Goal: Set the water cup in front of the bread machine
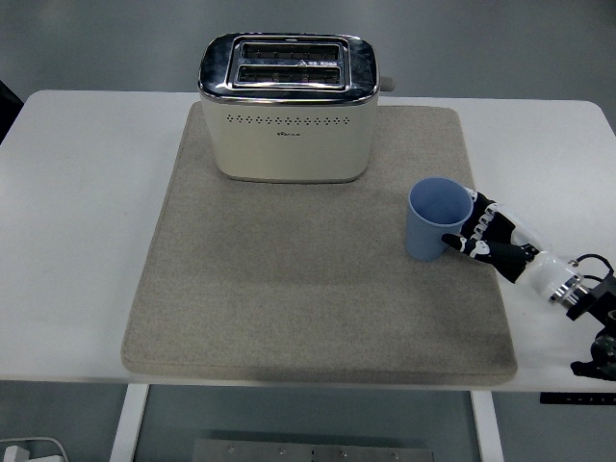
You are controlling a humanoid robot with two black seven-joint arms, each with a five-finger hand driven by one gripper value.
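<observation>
A light blue water cup (438,219) stands upright on the right part of the grey mat (308,289). The cream and chrome bread machine (287,108) sits at the back of the mat, left of and behind the cup. My right hand (466,225) reaches in from the lower right and rests against the cup's right side. Its thumb lies along the near side and its fingers (478,208) along the far side, still extended rather than curled tight. The cup stays on the mat. My left arm is out of view.
The mat in front of the bread machine is bare. The white table (87,192) stretches to both sides of the mat. My right forearm (563,284) crosses the table's right front corner.
</observation>
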